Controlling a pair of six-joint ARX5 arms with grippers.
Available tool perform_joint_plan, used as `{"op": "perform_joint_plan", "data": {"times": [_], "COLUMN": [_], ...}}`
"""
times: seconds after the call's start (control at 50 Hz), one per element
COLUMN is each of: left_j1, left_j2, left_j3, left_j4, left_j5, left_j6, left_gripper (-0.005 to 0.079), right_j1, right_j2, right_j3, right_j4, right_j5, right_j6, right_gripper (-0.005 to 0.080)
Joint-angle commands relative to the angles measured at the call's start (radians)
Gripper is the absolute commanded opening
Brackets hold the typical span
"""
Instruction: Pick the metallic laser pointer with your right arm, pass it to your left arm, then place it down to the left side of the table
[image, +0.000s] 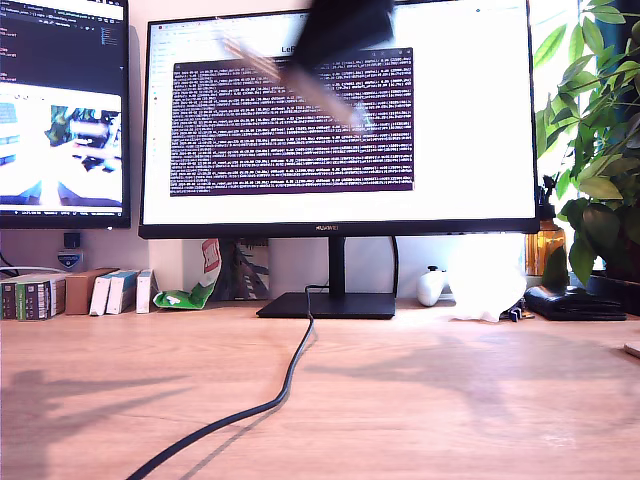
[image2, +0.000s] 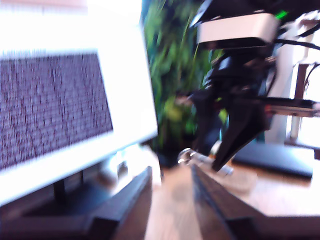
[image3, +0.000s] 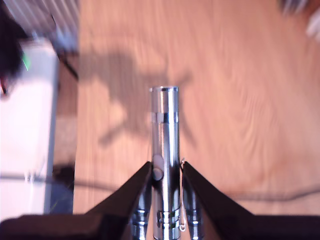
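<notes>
The metallic laser pointer (image3: 165, 130) is a shiny silver cylinder sticking straight out from between my second gripper's (image3: 165, 172) black fingers, which are shut on its ringed end, high above the table (image3: 240, 100). In the first wrist view that same arm (image2: 240, 100) hangs ahead with the laser pointer (image2: 202, 161) at its fingertips. My first gripper (image2: 170, 200) is open and empty, a short way from the pointer. In the exterior view a blurred black arm (image: 340, 30) with a pale streak shows at the top; which arm it is cannot be told.
A large monitor (image: 340, 120) stands at the back of the table (image: 450, 400), and a black cable (image: 290, 380) runs forward from its base. Small boxes (image: 60, 295) sit at the exterior view's left. A plant (image: 600, 130) and white objects (image: 485, 285) sit at its right.
</notes>
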Motion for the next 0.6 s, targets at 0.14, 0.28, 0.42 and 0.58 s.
{"op": "perform_joint_plan", "data": {"times": [0.14,0.28,0.42,0.58], "left_j1": [-0.039,-0.071,-0.089,-0.109], "left_j2": [0.058,0.12,0.177,0.232], "left_j3": [0.012,0.012,0.012,0.012], "left_j4": [0.214,0.393,0.523,0.648], "left_j5": [-0.009,-0.043,-0.057,-0.063], "left_j6": [-0.172,-0.312,-0.404,-0.463], "left_gripper": [0.0309,0.0309,0.0309,0.0309], "right_j1": [0.067,0.095,0.106,0.106], "right_j2": [0.021,0.021,0.021,0.021], "right_j3": [0.041,0.092,0.148,0.196], "right_j4": [0.029,0.047,0.051,0.056], "right_j5": [-0.021,-0.028,-0.028,-0.055], "right_j6": [0.008,0.008,0.008,0.018], "right_gripper": [-0.0013,-0.0013,-0.0013,-0.0013]}}
